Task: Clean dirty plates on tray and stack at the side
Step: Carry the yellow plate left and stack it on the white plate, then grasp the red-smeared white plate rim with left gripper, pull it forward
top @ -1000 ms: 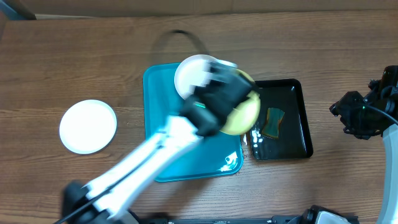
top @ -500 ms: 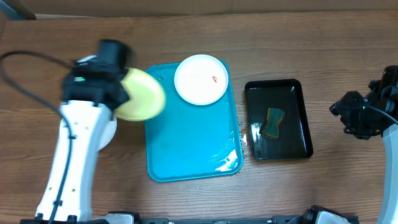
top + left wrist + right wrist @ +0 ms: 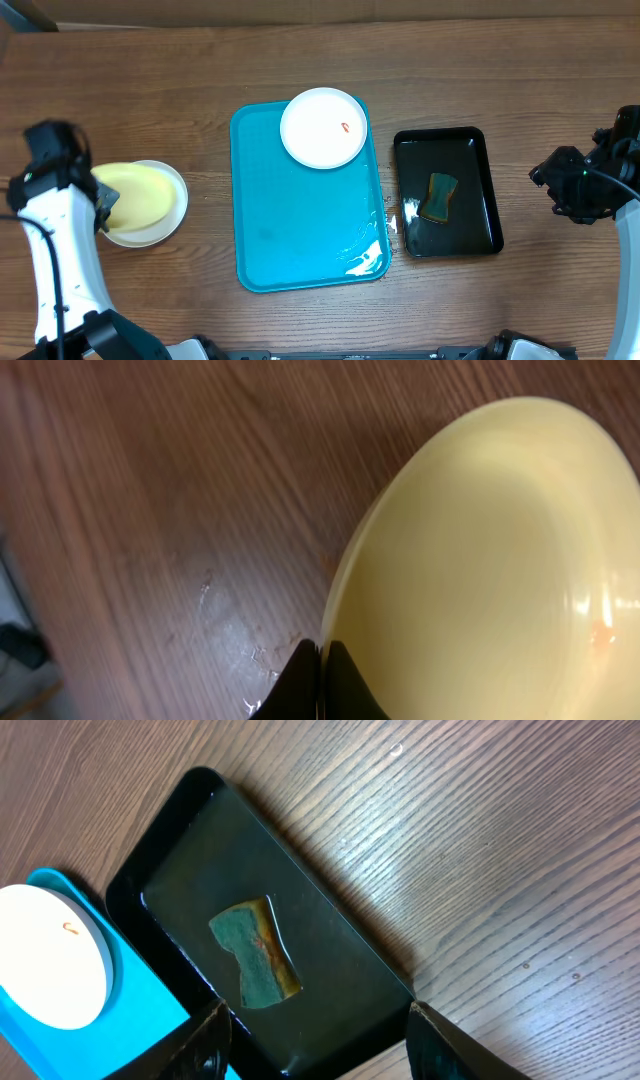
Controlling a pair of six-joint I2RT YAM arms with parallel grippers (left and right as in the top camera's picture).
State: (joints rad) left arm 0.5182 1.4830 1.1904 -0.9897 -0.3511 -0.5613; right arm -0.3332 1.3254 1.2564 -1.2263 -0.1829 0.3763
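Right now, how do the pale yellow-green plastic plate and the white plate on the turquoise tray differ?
The pale yellow-green plate is off the turquoise tray, over a second white plate, its rim pinched by the left gripper; the white plate on the tray lies free. That white plate shows a red smear; the yellow-green one only a faint fleck. Both are round.

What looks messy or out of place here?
The white plate on the blue tray has a small red smear, and water glistens at the tray's lower-right corner. At the left, the yellow plate sits off-centre on a second white plate, pinched by the left claw.
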